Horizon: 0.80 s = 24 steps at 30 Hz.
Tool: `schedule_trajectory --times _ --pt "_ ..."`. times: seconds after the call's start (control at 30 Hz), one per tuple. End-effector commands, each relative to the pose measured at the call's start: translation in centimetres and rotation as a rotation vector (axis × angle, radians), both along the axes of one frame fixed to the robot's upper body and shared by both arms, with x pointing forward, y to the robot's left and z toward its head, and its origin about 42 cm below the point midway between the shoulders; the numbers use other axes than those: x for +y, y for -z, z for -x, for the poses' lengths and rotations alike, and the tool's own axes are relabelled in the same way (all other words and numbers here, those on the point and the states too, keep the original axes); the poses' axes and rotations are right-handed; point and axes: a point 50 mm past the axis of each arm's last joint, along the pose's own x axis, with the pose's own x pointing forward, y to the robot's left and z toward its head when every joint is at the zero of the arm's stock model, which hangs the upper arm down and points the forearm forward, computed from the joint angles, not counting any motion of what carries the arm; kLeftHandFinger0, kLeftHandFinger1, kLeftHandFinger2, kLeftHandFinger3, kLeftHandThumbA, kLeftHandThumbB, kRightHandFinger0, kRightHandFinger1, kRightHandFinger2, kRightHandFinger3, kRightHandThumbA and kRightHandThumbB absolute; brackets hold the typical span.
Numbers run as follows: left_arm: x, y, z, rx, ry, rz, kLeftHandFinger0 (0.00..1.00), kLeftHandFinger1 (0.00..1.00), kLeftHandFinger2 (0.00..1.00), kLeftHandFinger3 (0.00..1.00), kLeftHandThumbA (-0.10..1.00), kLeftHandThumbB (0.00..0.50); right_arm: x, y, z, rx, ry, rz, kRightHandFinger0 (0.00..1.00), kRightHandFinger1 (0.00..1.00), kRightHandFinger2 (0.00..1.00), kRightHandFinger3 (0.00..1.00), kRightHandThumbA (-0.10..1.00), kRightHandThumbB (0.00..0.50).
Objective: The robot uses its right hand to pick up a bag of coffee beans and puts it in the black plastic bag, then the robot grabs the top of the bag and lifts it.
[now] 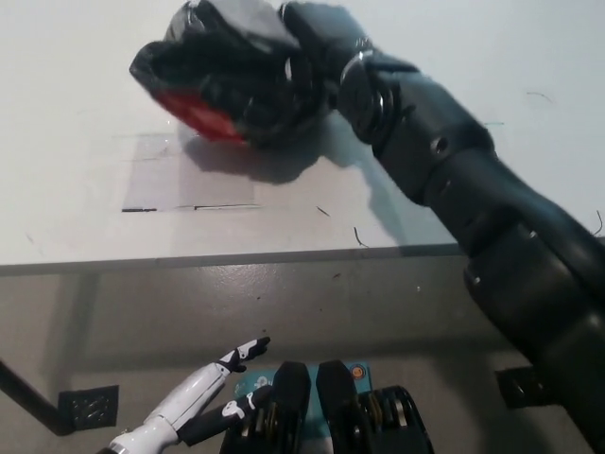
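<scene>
your right robot hand (307, 43) is clamped on the bunched top of the black plastic bag (222, 71), up near the far side of the white counter (85, 180). the bag hangs off the counter surface, with its shadow lying on the counter below and slightly nearer to you. a strip of red shows along the bag's lower left edge; that looks like the bag of coffee beans (200, 118) inside, mostly hidden by the crumpled plastic, so you can't tell how it sits in there. a grey, shiny patch of plastic catches the light at the top of the bundle. your black right arm runs in from the lower right and crosses the counter edge. your left robot hand (222, 383) rests low at the bottom left, below the counter's near edge, fingers spread and holding nothing. thin dark lines mark the counter just beneath the bag's shadow.
</scene>
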Motion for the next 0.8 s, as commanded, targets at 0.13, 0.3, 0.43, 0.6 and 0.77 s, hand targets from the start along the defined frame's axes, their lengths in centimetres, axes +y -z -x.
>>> schedule_trajectory --times 0.13,0.3,0.43,0.6,0.77 --pt "0.1 -1.5 -0.7 -0.076 0.059 -0.050 0.96 1.00 1.00 1.00 0.94 0.291 1.6 -13.9 1.3 -0.417 -0.084 -0.005 0.00 0.30 0.73 0.82 -0.10 0.199" --pt "0.0 -1.5 -0.5 -0.074 0.068 -0.057 0.94 1.00 1.00 1.00 0.94 0.274 1.3 -15.1 1.4 -0.451 -0.071 0.016 0.00 0.20 0.71 0.79 -0.10 0.205" --pt "-0.1 -1.5 -0.5 -0.065 0.070 -0.059 0.92 0.98 1.00 1.00 0.92 0.278 0.8 -17.1 1.6 -0.464 -0.084 0.023 0.00 0.28 0.74 0.85 -0.10 0.206" --pt "-0.2 -1.6 -0.5 -0.061 0.078 -0.075 0.92 0.97 1.00 1.00 0.95 0.278 0.5 -19.1 1.9 -0.482 -0.086 0.029 0.00 0.32 0.76 0.84 -0.10 0.206" --pt "-0.4 -1.5 -0.2 -0.048 0.085 -0.102 0.93 0.98 1.00 1.00 0.96 0.275 0.5 -20.4 2.3 -0.498 -0.099 0.032 0.00 0.31 0.74 0.82 -0.10 0.198"
